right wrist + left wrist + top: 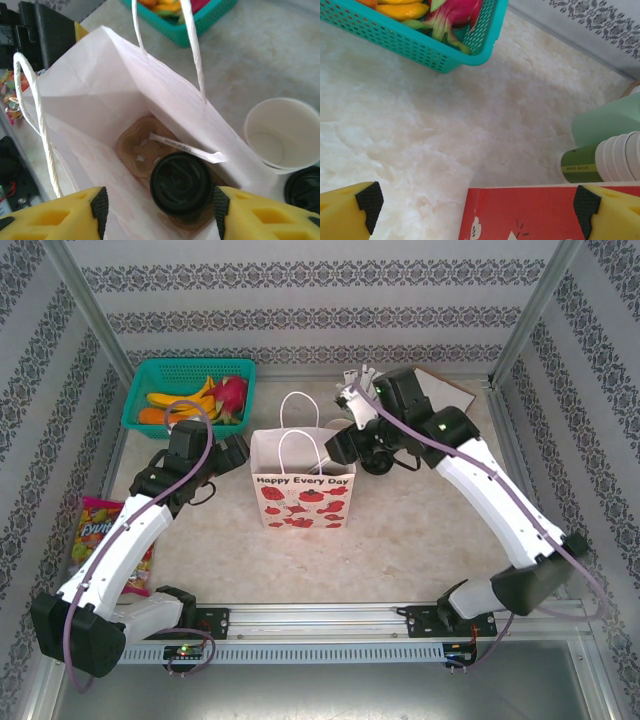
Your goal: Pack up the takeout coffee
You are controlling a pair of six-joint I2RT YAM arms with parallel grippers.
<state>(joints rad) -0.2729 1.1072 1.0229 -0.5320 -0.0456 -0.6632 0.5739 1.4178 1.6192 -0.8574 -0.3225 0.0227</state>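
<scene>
Currently, the cup (180, 186) sits upright in a tray (132, 150) at the bottom of the bag (100, 75), a wrapped stick (187, 148) just beside it. The right gripper (160, 202) hangs above the cup, jaws spread, gripping nothing. The left gripper (477, 201), jaws wide and empty, sits beside the bag.

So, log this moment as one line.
lidded coffee cup: in carrier inside paper bag | right gripper: open above it | left gripper: open
</scene>
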